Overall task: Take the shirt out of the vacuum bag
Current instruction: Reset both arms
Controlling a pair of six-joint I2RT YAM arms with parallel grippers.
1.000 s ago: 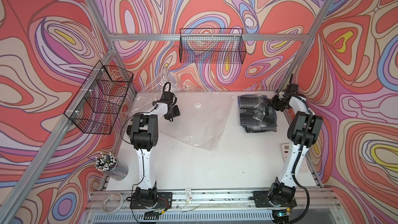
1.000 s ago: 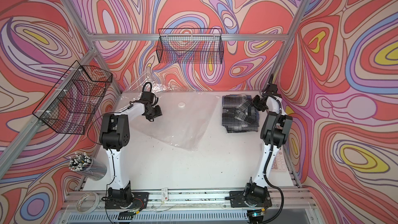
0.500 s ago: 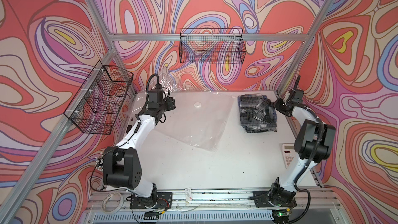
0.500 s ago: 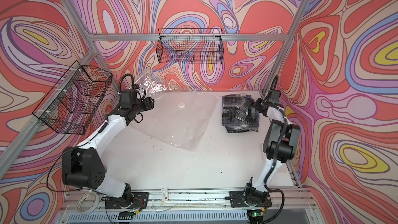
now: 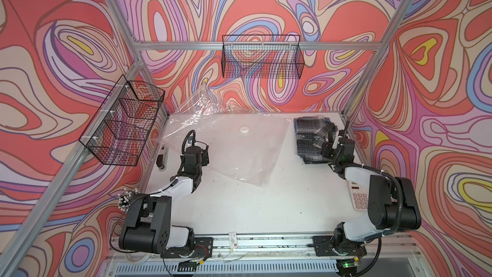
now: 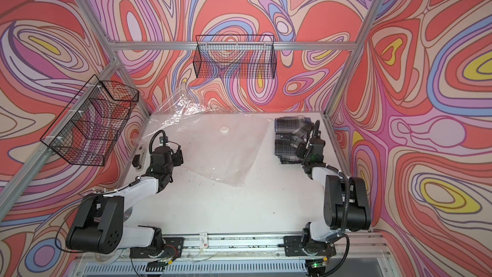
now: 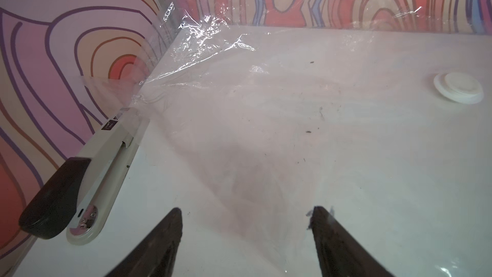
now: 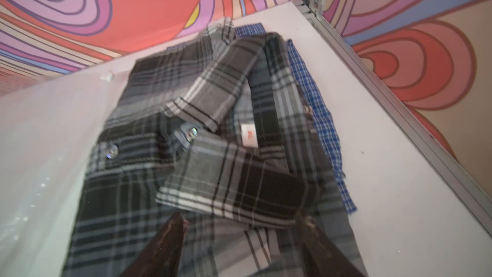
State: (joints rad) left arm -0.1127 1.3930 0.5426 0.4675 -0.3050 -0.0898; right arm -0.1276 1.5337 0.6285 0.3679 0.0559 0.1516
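The shirt (image 5: 312, 139) is dark grey with white checks. It lies folded on the white desk (image 5: 239, 209) in the far right corner. It is out of the vacuum bag (image 5: 239, 155) and just beside it. A blue checked cloth (image 8: 319, 118) peeks out from under the shirt.

The bag is see-through and lies flat on the far half of the desk. Its far left corner is crinkled up against the wall. Its round white valve (image 5: 244, 129) faces up.

The right end effector (image 8: 241, 222) hangs over the near edge of the shirt. Its two fingers are wide apart and hold nothing. The left end effector (image 7: 246, 217) is over the left part of the bag, wide open too, with nothing in it.

A white and black stapler (image 7: 80, 182) lies by the left wall. A calculator (image 5: 358, 198) lies by the right wall.
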